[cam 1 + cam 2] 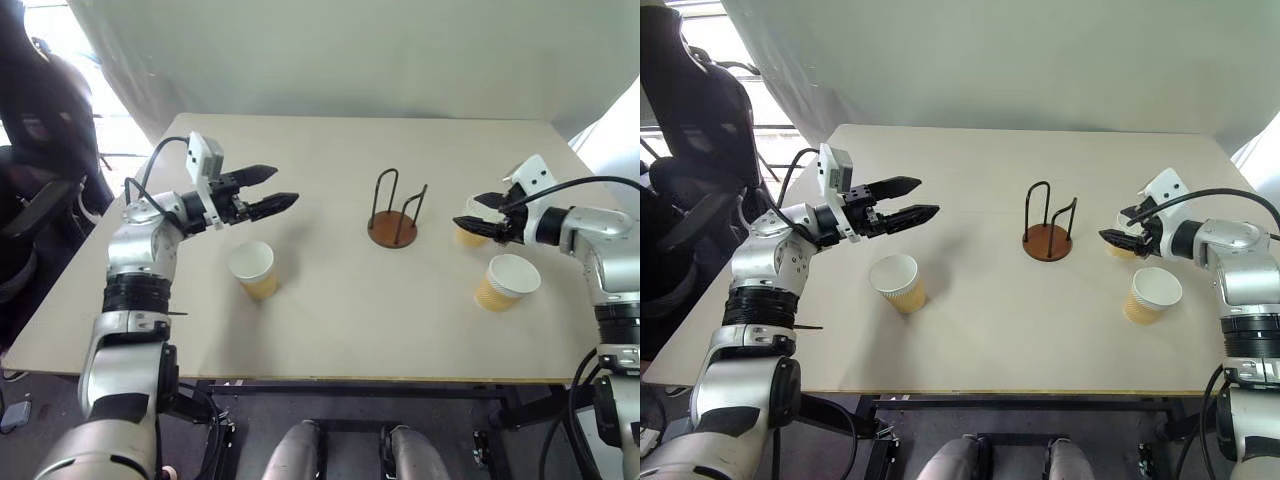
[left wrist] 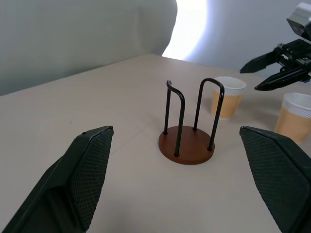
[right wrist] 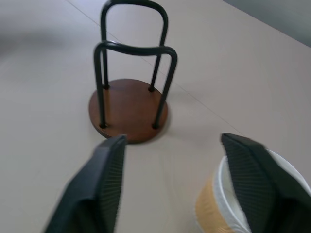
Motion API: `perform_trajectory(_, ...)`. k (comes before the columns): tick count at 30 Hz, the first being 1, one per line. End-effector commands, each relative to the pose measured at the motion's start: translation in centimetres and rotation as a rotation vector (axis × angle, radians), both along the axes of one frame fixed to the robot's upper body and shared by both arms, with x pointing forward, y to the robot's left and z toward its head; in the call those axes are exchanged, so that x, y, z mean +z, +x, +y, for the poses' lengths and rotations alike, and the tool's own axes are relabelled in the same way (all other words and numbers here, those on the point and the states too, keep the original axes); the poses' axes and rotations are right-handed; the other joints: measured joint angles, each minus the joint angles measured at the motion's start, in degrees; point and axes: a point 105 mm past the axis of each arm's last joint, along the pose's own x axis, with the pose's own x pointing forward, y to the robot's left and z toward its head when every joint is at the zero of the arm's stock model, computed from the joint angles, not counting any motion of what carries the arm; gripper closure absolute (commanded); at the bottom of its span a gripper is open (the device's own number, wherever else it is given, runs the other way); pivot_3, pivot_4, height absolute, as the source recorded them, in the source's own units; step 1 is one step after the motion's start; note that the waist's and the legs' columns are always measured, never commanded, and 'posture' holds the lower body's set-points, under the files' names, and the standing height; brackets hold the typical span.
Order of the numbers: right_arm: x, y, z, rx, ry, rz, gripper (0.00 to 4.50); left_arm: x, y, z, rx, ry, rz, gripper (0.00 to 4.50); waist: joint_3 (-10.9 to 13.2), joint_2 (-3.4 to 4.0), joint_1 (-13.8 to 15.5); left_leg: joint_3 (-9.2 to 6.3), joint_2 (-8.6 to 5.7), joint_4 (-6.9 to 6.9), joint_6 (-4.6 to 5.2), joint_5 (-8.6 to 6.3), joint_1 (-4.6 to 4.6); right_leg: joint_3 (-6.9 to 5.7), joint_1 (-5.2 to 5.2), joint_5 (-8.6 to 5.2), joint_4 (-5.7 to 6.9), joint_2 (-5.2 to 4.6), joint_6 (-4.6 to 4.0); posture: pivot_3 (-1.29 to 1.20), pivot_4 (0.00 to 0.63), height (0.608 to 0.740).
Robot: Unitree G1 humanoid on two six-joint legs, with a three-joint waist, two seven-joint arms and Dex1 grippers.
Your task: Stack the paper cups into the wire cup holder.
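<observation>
The wire cup holder (image 1: 393, 229), a brown disc with black wire loops, stands empty near the table's middle. One paper cup (image 1: 252, 268) stands upright at the left, just below and in front of my left gripper (image 1: 285, 186), which hovers open and level, pointing toward the holder. On the right, a second cup (image 1: 507, 281) stands upright near the front. A third cup (image 3: 218, 206) stands on the table right beside my right gripper (image 1: 466, 212), partly hidden behind one finger. That gripper is open, its fingers spread and holding nothing.
The beige table (image 1: 330, 330) has open surface between the holder and the front edge. A dark chair (image 1: 695, 120) stands off the table's left side. A white curtain hangs behind the far edge.
</observation>
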Motion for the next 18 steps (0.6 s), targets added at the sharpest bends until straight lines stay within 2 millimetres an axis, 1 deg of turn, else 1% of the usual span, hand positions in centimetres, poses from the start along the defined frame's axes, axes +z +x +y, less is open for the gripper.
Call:
perform_trajectory(1,1.4,-0.7,0.7,0.044,0.008,-0.025,0.05,1.9,-0.1,0.3,-0.005,0.016,-0.067,0.0,0.0,0.0,0.0,0.0,0.0,0.0,0.0,0.0,-0.01,0.0,0.0,0.0,-0.01,0.0,0.0,0.0,0.15,0.74)
perform_trajectory(4,1.8,-0.1,1.6,0.011,0.083,-0.017,0.05,2.0,0.0,0.2,-0.008,0.02,-0.076,0.0,0.0,0.0,-0.1,0.0,0.0,0.0,0.01,-0.01,-0.01,0.0,0.0,-0.03,-0.02,0.01,0.04,0.0,0.15,0.74)
perform_trajectory(6,2.4,-0.4,2.9,0.039,0.149,0.01,0.05,2.1,0.1,0.2,-0.008,0.021,-0.082,0.0,0.0,0.0,-0.1,0.0,0.0,0.0,0.01,-0.01,0.0,0.0,-0.01,-0.03,-0.01,0.01,0.05,0.0,0.15,0.74)
perform_trajectory(8,2.5,-1.0,4.1,0.076,0.177,0.043,0.05,2.2,0.1,0.2,-0.009,0.021,-0.086,0.0,0.0,0.0,-0.1,0.0,0.0,0.0,0.01,-0.01,-0.01,0.0,-0.03,-0.1,0.0,0.02,0.16,0.0,0.15,0.74)
perform_trajectory(10,2.6,-1.3,4.7,0.089,0.185,0.062,0.05,2.3,0.2,0.2,-0.008,0.023,-0.09,0.0,0.0,0.0,-0.1,0.0,-0.01,0.0,0.04,0.0,-0.03,0.0,-0.03,-0.12,0.0,0.02,0.19,0.0,0.15,0.74)
perform_trajectory(12,2.8,-1.4,5.0,0.087,0.195,0.084,0.05,2.5,0.2,0.2,-0.008,0.026,-0.097,0.0,0.0,0.0,-0.1,0.01,-0.02,0.0,0.06,-0.01,-0.02,0.0,-0.02,-0.13,0.0,0.02,0.16,0.0,0.15,0.74)
perform_trajectory(14,2.7,-1.4,5.0,0.08,0.165,0.088,0.05,2.6,0.1,0.2,-0.026,0.03,-0.1,0.0,0.0,0.0,0.0,0.0,-0.02,0.0,0.06,-0.01,-0.04,0.0,-0.02,-0.11,-0.01,0.02,0.1,0.0,0.15,0.74)
perform_trajectory(18,2.3,-1.2,5.4,0.074,0.135,0.096,0.05,2.8,-1.2,0.1,-0.14,0.028,-0.071,0.0,0.0,0.0,0.1,-0.01,-0.02,0.0,0.05,-0.04,-0.04,0.0,-0.02,-0.12,-0.01,0.02,0.08,0.0,0.15,0.74)
